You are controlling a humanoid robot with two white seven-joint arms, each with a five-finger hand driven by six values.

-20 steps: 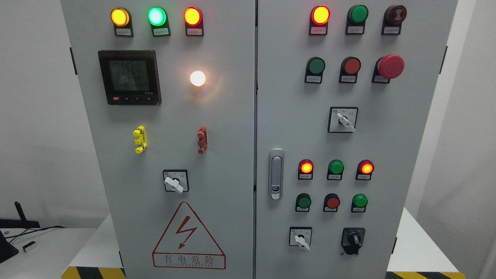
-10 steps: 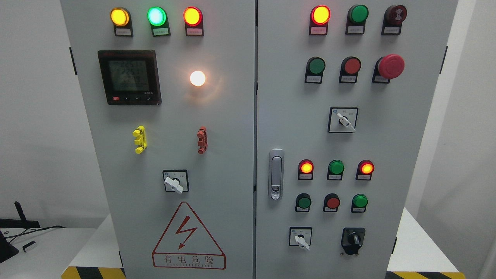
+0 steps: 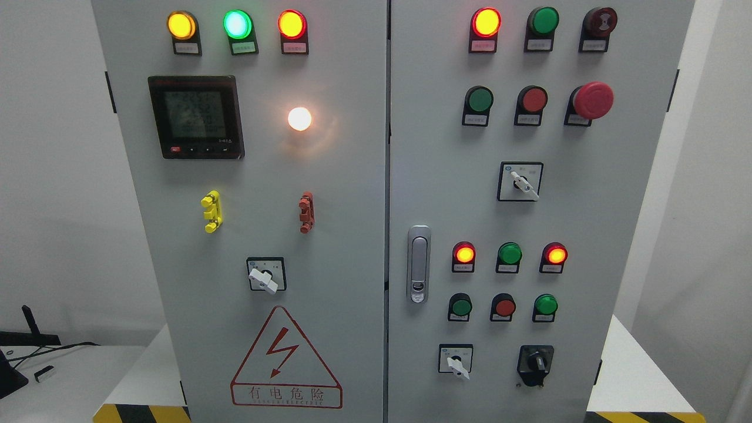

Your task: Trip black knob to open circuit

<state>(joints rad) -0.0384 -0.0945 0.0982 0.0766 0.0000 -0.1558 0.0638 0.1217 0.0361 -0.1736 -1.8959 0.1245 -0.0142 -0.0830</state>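
Grey two-door electrical cabinet [image 3: 352, 176] fills the head view; neither robot hand shows, so their grip cannot be told.

The left door carries a dark meter display [image 3: 195, 117], a lit white lamp [image 3: 299, 118] and a red-bordered warning triangle [image 3: 286, 361]. The right door has a silver latch handle [image 3: 418, 263] by its left edge and a red mushroom button [image 3: 592, 100] upper right. The black knob [image 3: 535, 364] sits at the right door's lower right, just right of a white-handled selector switch [image 3: 455, 359], with nothing touching it.
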